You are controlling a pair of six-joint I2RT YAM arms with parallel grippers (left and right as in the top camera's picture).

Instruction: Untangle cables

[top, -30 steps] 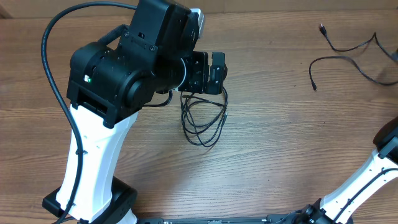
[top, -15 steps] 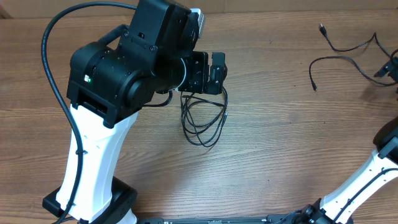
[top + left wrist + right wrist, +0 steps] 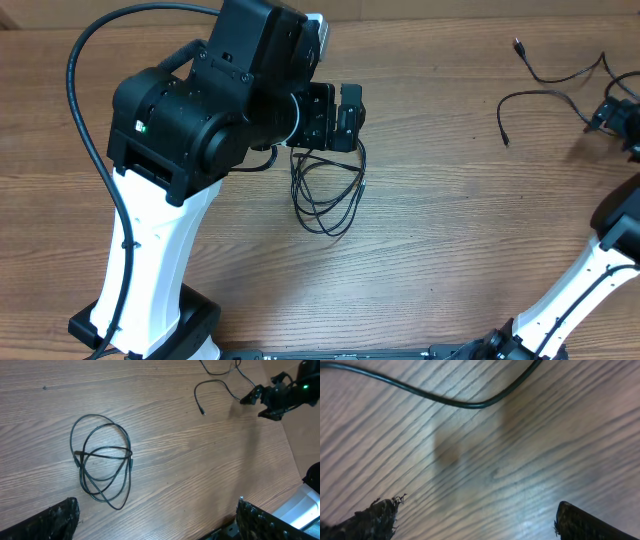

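A bunch of thin black cables lies looped on the wooden table, just below my left gripper. In the left wrist view the coil sits well ahead of the open left gripper, which holds nothing. Two loose cables trail across the far right of the table. My right gripper hovers low beside them, open. The right wrist view shows one black strand curving over the wood beyond the open right gripper, untouched.
The thick black cable of the left arm arcs over the table's left side. The left arm's white base stands at the front left, the right arm's white link at the front right. The right gripper also shows in the left wrist view.
My right gripper has come into the overhead view from the right edge and moved left, closer to the loose cables. The left arm and the coil have not moved.
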